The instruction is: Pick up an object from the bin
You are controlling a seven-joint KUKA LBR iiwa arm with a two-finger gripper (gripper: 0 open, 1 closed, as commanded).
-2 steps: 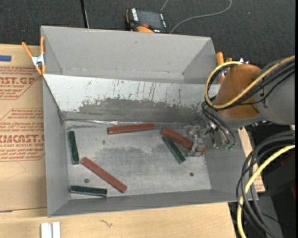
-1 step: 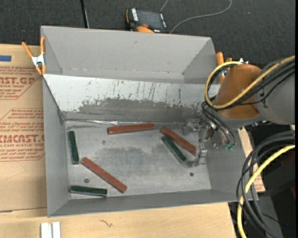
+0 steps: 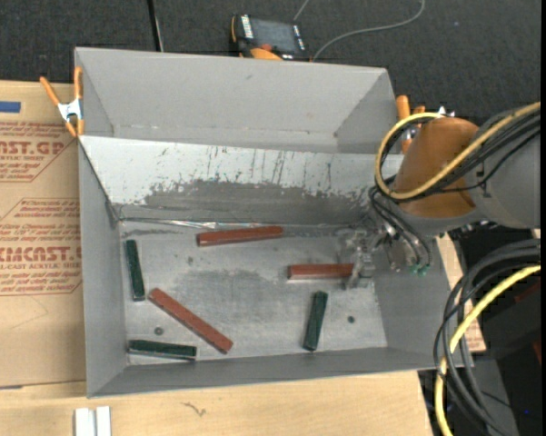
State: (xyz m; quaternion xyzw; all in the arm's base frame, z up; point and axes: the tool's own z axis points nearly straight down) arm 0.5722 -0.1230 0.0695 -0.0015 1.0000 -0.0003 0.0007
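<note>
Near the bin's (image 3: 254,107) right wall, the gripper (image 3: 359,263), its openness impossible to tell, sits at a red-brown bar's (image 3: 320,271) end, likely mid-grasp and needing a firm lift.

Grey arm (image 3: 518,184), orange wrist cover (image 3: 441,166), looped yellow cables (image 3: 392,143)

Tool (image 3: 360,267) at short brown stick (image 3: 316,271), perhaps in contact.
</note>
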